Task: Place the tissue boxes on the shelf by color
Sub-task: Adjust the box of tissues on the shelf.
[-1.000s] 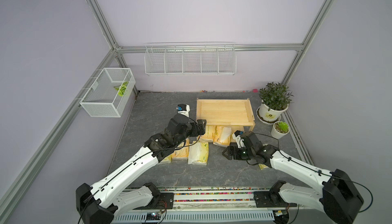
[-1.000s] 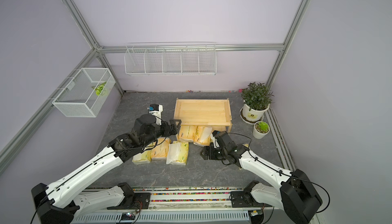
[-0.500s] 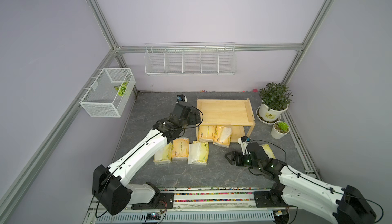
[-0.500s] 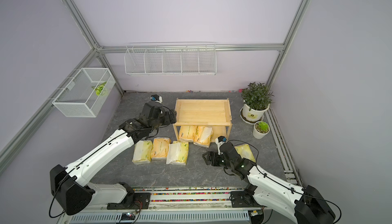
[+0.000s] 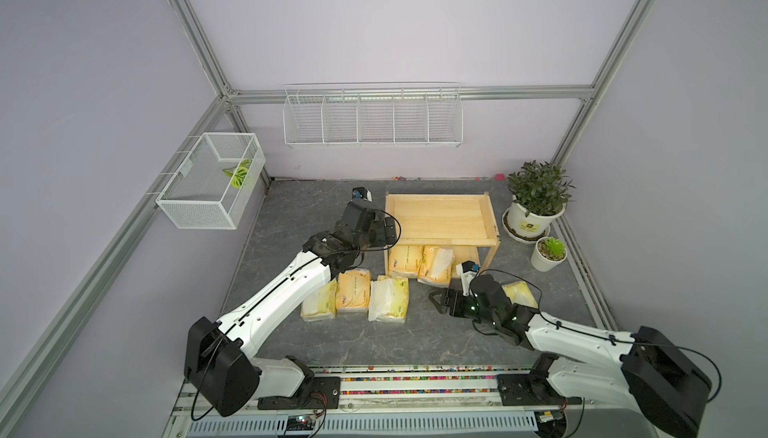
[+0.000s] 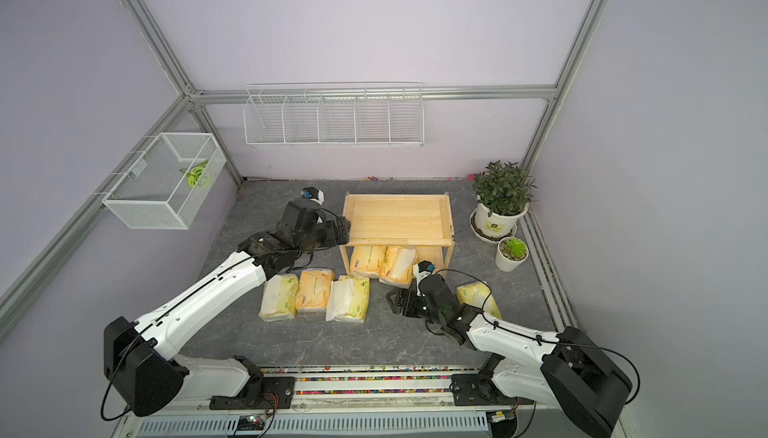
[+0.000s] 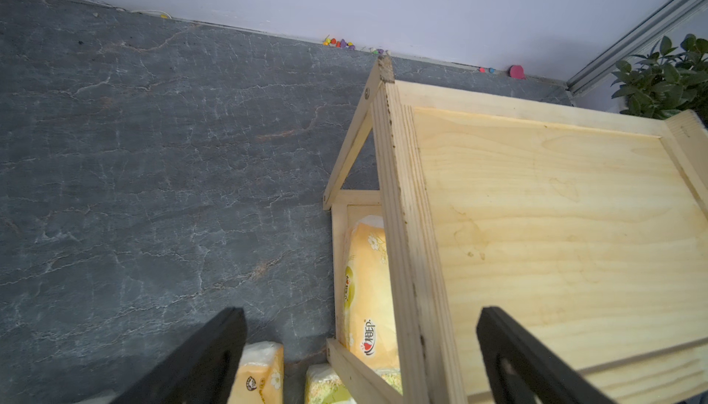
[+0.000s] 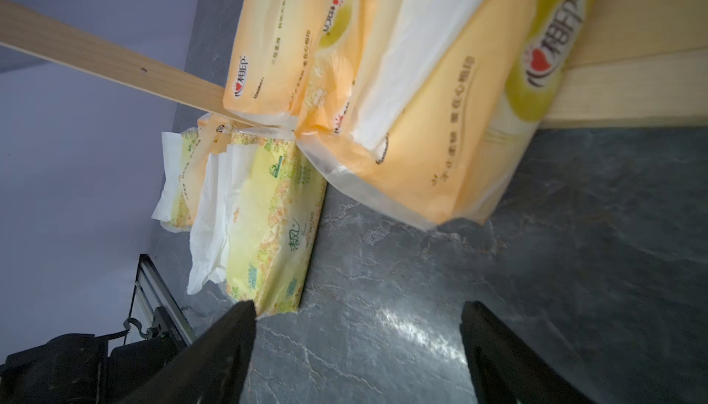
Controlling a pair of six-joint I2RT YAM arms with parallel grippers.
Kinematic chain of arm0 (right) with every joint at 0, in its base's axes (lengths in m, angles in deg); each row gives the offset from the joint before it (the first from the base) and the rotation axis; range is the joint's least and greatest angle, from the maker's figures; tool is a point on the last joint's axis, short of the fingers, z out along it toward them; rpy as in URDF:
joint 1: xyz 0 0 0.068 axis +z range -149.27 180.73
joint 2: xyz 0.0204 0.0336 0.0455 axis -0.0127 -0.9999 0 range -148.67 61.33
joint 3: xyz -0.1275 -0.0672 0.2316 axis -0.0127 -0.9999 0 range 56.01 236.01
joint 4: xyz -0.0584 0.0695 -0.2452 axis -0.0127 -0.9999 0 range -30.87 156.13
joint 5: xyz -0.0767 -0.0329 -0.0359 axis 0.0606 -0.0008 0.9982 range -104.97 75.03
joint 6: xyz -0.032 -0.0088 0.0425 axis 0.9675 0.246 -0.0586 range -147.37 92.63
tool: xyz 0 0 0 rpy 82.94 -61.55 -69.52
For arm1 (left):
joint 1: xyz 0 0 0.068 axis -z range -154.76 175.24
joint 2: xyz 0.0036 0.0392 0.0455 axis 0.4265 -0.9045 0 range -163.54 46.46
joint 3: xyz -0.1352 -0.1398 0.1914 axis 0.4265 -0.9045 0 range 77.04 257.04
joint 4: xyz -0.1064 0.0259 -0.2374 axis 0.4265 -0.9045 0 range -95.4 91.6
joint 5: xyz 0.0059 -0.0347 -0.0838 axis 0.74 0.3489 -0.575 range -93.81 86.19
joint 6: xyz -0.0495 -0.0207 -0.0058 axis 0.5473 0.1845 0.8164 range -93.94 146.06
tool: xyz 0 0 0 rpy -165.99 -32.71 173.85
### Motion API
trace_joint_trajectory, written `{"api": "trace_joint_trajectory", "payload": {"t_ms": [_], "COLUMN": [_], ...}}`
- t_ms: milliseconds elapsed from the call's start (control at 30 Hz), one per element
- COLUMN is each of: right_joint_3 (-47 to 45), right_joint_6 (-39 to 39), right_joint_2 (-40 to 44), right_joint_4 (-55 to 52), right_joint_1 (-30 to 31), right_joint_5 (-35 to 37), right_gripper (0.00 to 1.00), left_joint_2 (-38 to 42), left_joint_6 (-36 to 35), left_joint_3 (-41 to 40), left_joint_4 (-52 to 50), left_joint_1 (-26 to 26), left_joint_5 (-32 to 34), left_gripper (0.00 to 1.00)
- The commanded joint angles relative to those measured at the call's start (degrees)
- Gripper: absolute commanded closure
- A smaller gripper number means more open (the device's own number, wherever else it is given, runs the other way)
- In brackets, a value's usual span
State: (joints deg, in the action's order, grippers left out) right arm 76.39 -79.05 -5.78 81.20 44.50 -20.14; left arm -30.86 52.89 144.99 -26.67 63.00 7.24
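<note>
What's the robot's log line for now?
left gripper: open, at shelf | right gripper: open | shelf: two orange packs | floor: four packs

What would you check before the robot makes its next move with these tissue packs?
1. Left gripper open and empty: ok.
2. Right gripper open and empty: ok.
3. Shelf top tier free: ok.
4. Orange packs all shelved: not ok; one orange pack lies on the floor between two pale packs.
5. Third pale pack free to grab: cannot tell; the right arm partly hides it.
</note>
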Motion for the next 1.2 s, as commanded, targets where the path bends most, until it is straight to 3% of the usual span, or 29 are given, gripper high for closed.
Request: {"api": "trace_joint_trajectory", "payload": {"t_ms": [0,400,900,1167], "right_joint_3": [1.9,7.5,12.1,11.9], "right_joint_6": [0.0,3.3,7.0,7.4], "right_joint_2": [-1.9,-7.6,-13.4,-8.1], "right_joint_4": [4.4,1.3,1.0,-4.2], "right_joint_1": [0.3,0.0,-3.9,-3.7], "right_joint_5": [2.5,9.4,5.6,1.3], "right_gripper": [0.11,0.12,0.12,0.12], "left_joint_2": [-0.6,-0.4,0.0,0.5], "left_joint_6": [-0.7,-0.2,0.2,0.7], "left_joint_3": [-1.2,-3.0,-4.5,-3.2], "left_joint_4": [1.1,2.1,3.0,2.7], "left_joint_1": [-0.4,-0.4,-0.4,-0.5], "left_joint_5": [-1.0,-1.9,-2.6,-2.1], "left_gripper": [0.00,0.00,0.00,0.00]}}
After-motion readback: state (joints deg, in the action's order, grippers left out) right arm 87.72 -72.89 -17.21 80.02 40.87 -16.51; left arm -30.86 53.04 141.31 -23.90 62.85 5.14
